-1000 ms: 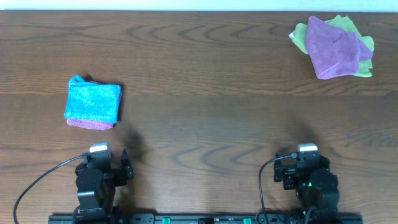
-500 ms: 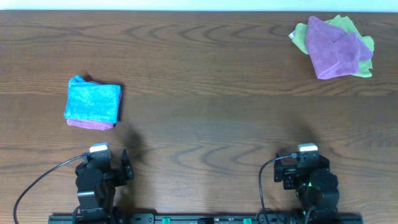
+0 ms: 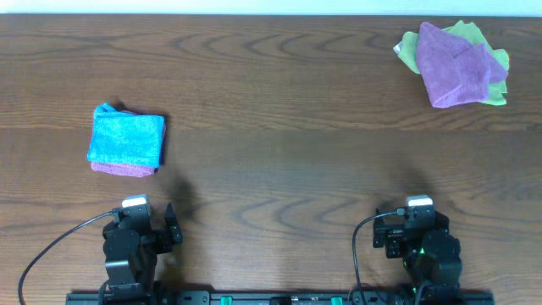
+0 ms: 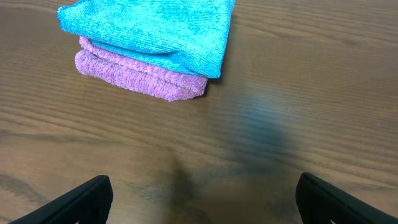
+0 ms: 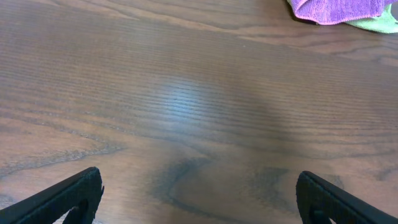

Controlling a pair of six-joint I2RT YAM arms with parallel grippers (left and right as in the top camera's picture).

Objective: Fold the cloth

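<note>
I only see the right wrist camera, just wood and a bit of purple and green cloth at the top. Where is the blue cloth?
Observer: The blue cloth lies on the left side of the table, ahead of the left end effector.
Operator: Is it spread out flat?
Observer: No, it looks folded into a neat pad, lying on top of a folded purple cloth.
Operator: Is the left end effector grabbing it?
Observer: No, it is open and empty, and it stops short of the stack.
</note>
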